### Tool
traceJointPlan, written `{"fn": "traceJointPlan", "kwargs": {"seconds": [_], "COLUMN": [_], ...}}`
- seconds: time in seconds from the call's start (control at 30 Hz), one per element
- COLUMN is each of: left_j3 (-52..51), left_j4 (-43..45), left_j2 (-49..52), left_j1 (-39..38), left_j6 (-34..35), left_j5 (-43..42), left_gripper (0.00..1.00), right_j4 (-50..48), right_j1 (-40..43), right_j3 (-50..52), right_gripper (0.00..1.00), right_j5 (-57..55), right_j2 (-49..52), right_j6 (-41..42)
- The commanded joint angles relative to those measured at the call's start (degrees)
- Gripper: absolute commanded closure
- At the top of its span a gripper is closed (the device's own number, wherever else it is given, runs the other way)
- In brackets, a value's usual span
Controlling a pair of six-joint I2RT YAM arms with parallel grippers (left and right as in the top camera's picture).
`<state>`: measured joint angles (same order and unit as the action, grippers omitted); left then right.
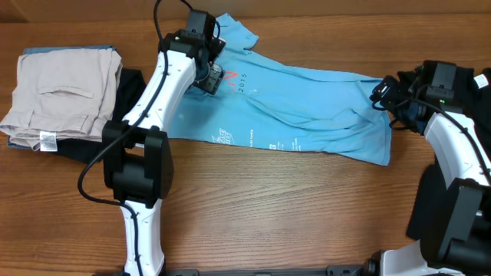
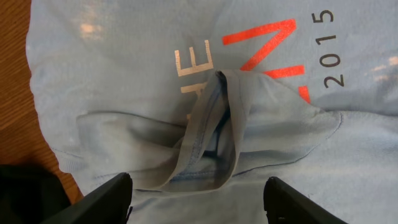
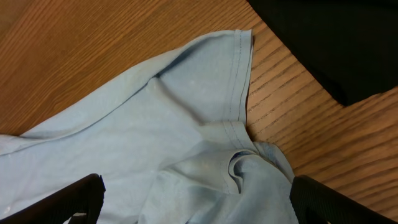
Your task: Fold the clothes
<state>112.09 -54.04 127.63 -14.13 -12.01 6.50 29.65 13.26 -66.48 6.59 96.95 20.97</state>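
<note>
Overhead first: the T-shirt [image 1: 307,107] lies spread out, slanting across the far half of the bench [image 1: 268,207], one sleeve at the far edge and the hem end toward the right arm. The left end effector [image 1: 210,77] hangs over the printed chest and the right end effector [image 1: 386,92] sits at the shirt's right edge. Folded beige trousers [image 1: 57,92] lie at the far left on a dark garment [image 1: 132,96], just beside the shirt's left end.

Only the left wrist view shows the print close up: white letters, a red letter and "2015". It also shows a raised ridge of cloth [image 2: 211,124] standing ahead of the fingers [image 2: 109,198]. The jaws are spread and pinch nothing.

Only the right wrist view shows the stitched hem corner [image 3: 244,38] lying flat on wood and a bunched fold [image 3: 249,167] nearer in. Its fingers [image 3: 74,198] are spread wide, with nothing pinched. A black cloth [image 3: 336,43] lies apart from that corner.

Open room: bare wood along the whole near side of the shirt.
</note>
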Motion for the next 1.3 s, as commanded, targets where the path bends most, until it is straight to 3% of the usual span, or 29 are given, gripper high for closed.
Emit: {"fn": "traceJointPlan", "kwargs": {"seconds": [0.0, 0.23, 0.4, 0.63, 0.9, 1.07, 1.1, 1.2, 1.27], "left_j3": [-0.35, -0.35, -0.35, -0.35, -0.35, -0.35, -0.35, -0.35, -0.37], "left_j4": [-0.13, 0.39, 1.60, 1.84, 3.39, 3.80, 3.76, 3.43, 3.08], "left_j2": [3.50, 6.14, 6.14, 6.14, 6.14, 6.14, 6.14, 6.14, 6.14], "left_j1": [0.17, 0.17, 0.26, 0.33, 0.33, 0.33, 0.33, 0.33, 0.33], "left_j6": [0.81, 1.49, 1.27, -0.13, -2.43, -4.81, -5.20, -5.18, -5.18], "left_j5": [-0.98, -1.57, -1.40, -1.38, -0.02, 0.13, 0.13, 0.11, 0.11], "left_gripper": [0.28, 0.29, 0.48, 0.45, 0.61, 0.65, 0.65, 0.49, 0.48], "right_j4": [-0.15, -0.15, -0.17, -0.15, -0.15, -0.17, -0.15, -0.15, -0.17], "right_j1": [0.00, 0.00, 0.00, 0.00, 0.00, 0.00, 0.00, 0.00, 0.00], "right_j3": [-1.09, -1.09, -1.09, -1.09, -1.09, -1.09, -1.09, -1.09, -1.09], "right_gripper": [0.00, 0.00, 0.00, 0.00, 0.00, 0.00, 0.00, 0.00, 0.00], "right_j5": [-0.55, -0.55, -0.55, -0.55, -0.55, -0.55, -0.55, -0.55, -0.55], "right_j2": [-0.94, -0.94, -0.94, -0.94, -0.94, -0.94, -0.94, -0.94, -0.94], "right_j6": [-0.04, -0.02, -0.02, -0.02, -0.02, -0.02, -0.04, -0.02, -0.02]}}
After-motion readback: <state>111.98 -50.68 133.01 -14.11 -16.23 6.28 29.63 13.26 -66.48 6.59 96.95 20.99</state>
